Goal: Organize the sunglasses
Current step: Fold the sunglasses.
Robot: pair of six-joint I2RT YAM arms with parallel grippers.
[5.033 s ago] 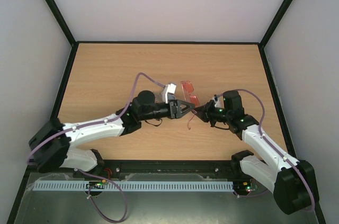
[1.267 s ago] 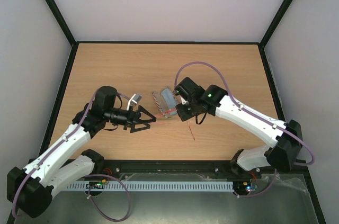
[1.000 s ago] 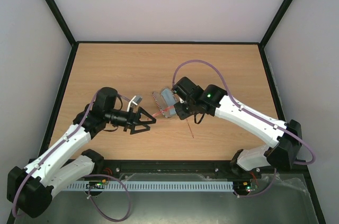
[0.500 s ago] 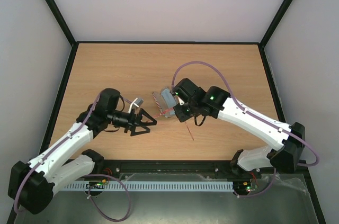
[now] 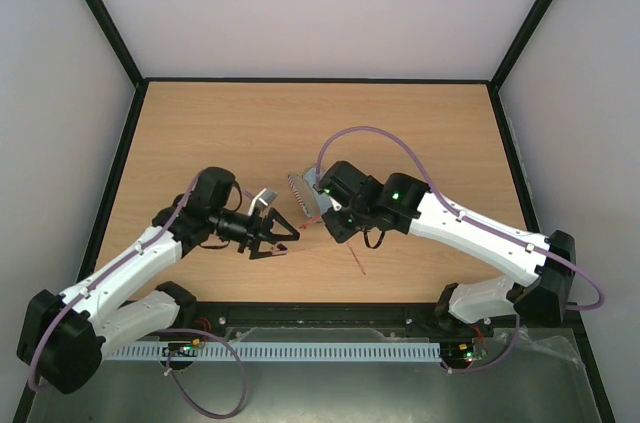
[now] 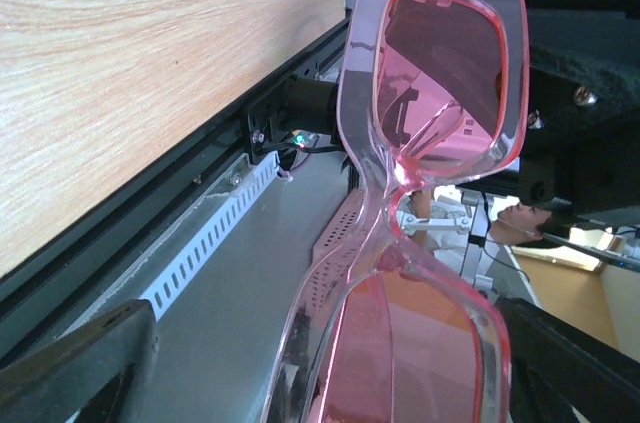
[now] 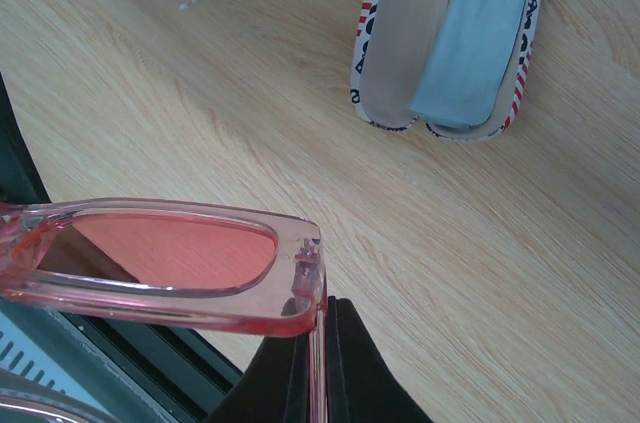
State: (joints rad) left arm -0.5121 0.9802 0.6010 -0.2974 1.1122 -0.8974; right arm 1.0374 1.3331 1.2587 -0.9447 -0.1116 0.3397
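Pink see-through sunglasses (image 7: 170,263) are pinched at one corner by the right pincer (image 7: 316,328), up off the worktop (image 7: 150,93), made out properly from that wrist; the striped case (image 7: 395,23) is shown open there too, blue cloth (image 7: 480,33) inside. From the left wrist, the left pincer (image 6: 320,343) is seen spread wide either side of the lenses.

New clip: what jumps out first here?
The translucent pink sunglasses fill the left wrist view, the right gripper pinching one frame corner. The left gripper stands open facing them. Just beyond, on the wooden table, lies the open flag-patterned case with a light blue cloth inside.
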